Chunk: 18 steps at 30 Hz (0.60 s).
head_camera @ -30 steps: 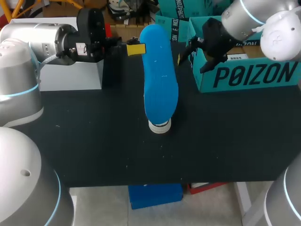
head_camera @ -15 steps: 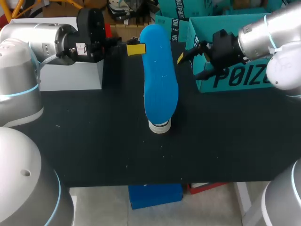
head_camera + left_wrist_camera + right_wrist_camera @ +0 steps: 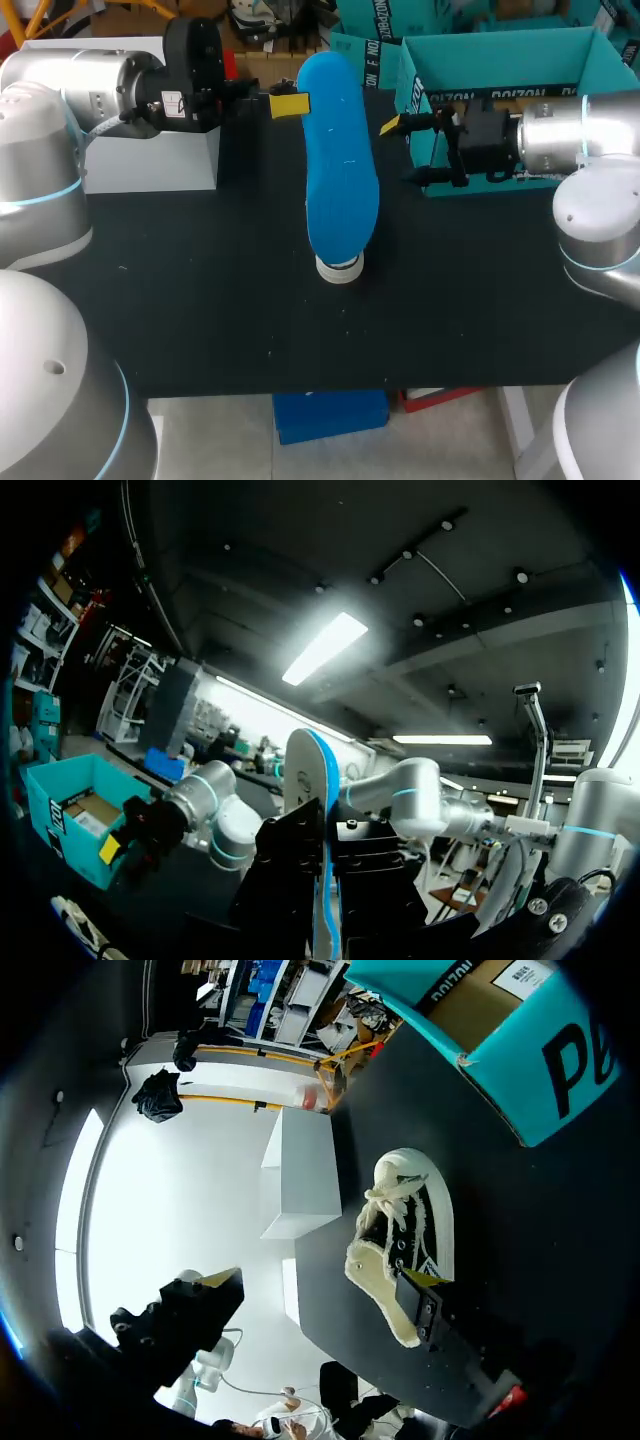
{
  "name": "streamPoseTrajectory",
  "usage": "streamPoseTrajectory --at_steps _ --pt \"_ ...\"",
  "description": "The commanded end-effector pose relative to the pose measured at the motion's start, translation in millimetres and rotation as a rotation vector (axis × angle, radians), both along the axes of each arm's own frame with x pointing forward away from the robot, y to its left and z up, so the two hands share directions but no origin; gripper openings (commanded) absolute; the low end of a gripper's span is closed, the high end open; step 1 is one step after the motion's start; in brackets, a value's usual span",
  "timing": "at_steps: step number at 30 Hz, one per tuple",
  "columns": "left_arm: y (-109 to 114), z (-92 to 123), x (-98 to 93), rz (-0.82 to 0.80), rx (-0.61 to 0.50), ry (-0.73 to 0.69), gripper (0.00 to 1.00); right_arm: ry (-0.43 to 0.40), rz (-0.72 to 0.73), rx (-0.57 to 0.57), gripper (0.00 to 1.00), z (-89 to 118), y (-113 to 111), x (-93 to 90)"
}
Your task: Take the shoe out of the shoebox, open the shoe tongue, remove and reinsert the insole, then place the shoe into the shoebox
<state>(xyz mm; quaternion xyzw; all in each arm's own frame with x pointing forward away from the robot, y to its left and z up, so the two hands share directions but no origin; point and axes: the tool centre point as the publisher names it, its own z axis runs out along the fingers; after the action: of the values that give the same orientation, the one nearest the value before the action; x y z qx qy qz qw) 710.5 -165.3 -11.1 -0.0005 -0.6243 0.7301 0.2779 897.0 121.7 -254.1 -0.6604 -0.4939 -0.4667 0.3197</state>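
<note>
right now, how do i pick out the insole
On the black table, look between the white box and the teal shoebox. The insole is the long blue slab held by the left gripper over the shoe. Nothing else there is flat, bright blue and foot-shaped.
</note>
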Motion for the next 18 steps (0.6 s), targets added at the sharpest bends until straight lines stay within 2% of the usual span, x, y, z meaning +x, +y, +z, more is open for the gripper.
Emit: streamPoseTrajectory --at_steps 1,13,18 --pt "-1.0 -0.8 -1.3 0.005 0.0 -0.001 0.0 -0.042 0.007 0.208 1.0 -4.4 1.5 -3.0" --pt "-1.0 -0.8 -1.3 0.005 0.0 -0.001 0.0 -0.046 0.101 0.328 1.0 -4.9 -0.8 -4.3" --pt "-1.0 -0.8 -1.3 0.005 0.0 -0.001 0.0 -0.046 0.138 0.334 1.0 -4.5 1.7 -8.9"
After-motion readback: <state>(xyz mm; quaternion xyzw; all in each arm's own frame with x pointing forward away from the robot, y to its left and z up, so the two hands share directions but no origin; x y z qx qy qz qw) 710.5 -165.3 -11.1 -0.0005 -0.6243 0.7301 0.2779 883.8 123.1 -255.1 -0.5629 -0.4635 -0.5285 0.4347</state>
